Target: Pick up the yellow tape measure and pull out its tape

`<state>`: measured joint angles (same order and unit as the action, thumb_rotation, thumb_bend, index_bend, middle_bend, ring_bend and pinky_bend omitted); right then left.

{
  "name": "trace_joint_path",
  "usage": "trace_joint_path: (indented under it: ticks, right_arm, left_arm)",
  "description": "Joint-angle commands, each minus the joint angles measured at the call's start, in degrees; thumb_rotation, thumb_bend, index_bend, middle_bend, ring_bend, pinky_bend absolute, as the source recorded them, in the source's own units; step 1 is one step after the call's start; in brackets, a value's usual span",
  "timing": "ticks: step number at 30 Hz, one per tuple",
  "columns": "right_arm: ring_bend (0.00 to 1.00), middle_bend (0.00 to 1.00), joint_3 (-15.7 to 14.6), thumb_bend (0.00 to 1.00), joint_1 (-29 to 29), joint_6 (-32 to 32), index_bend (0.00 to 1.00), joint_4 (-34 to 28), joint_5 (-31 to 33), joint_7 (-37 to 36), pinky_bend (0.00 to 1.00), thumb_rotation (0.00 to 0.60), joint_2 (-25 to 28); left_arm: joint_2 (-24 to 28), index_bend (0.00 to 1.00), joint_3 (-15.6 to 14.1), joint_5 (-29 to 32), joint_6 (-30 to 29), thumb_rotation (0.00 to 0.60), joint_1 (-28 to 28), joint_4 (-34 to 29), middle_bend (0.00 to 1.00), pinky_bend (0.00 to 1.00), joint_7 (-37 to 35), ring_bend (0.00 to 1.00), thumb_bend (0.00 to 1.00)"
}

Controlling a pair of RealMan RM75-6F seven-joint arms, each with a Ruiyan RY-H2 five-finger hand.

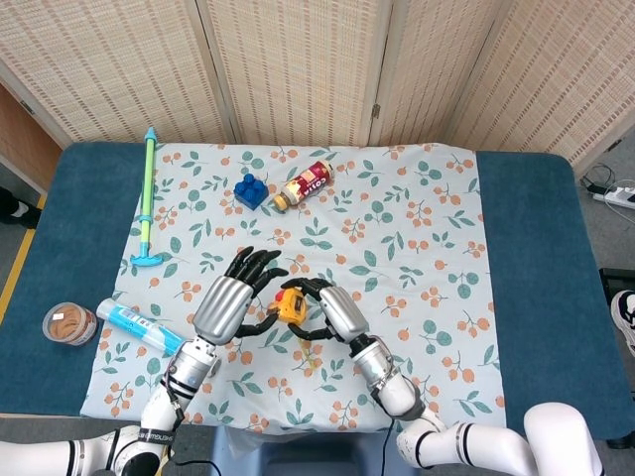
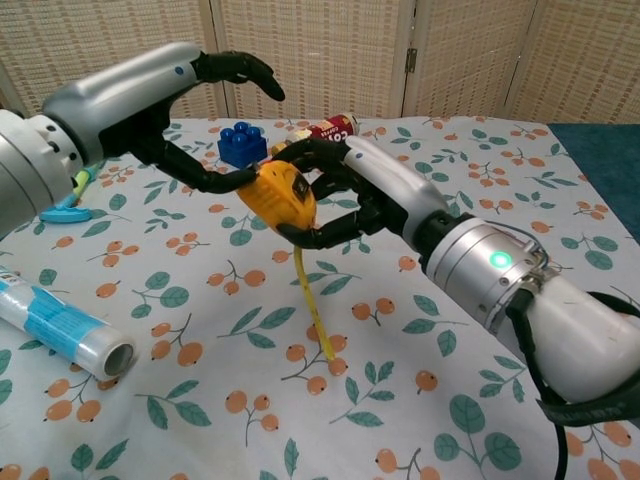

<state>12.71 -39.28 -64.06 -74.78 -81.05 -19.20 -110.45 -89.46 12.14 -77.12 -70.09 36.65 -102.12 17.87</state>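
The yellow tape measure (image 2: 280, 194) hangs above the desk (image 1: 526, 258), clamped in the right hand (image 2: 340, 190), whose fingers (image 2: 315, 236) curl around the case. The left hand (image 2: 215, 110) touches its far side with one digit, the rest spread. A short tape (image 2: 318, 312) dangles. Risk: the case twisting loose if the tape is tugged sideways. Blue block (image 2: 241, 143) and bottle (image 2: 325, 128) sit behind; open cloth lies rightward.
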Motion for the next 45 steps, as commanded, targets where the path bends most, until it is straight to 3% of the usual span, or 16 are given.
trace_joint_path:
  ticks: [1, 13, 24, 45]
  right_arm:
    - [0.39, 0.44, 0.09, 0.41, 0.04, 0.03, 0.49, -0.04, 0.08, 0.01, 0.23, 0.600, 0.08]
    - [0.39, 0.44, 0.56, 0.41, 0.04, 0.28, 0.49, 0.10, 0.40, -0.49, 0.23, 0.600, 0.27]
    - [0.39, 0.44, 1.02, 0.41, -0.14, 0.54, 0.49, 0.32, 0.75, -0.63, 0.23, 0.600, 0.23]
    - [0.39, 0.44, 2.57, 0.41, -0.98, 2.32, 0.49, 0.11, 3.24, 1.65, 0.23, 0.600, 0.35]
  left_arm:
    - [-0.19, 0.30, 0.12, -0.30, -0.48, 0.600, -0.13, 0.32, 0.13, 0.00, -0.40, 0.12, 0.68]
    - [0.32, 0.45, 0.03, -0.42, -0.73, 0.600, -0.17, 1.00, 0.14, 0.00, 0.22, 0.12, 0.75]
    - [-0.72, 0.53, 0.04, -0.90, -0.89, 0.600, 0.11, 2.55, 0.17, 0.00, -0.62, 0.14, 0.82]
    - [-2.33, 0.58, 0.30, -1.59, -2.04, 0.600, 0.01, 5.39, 0.23, 0.00, -2.52, 0.18, 0.92]
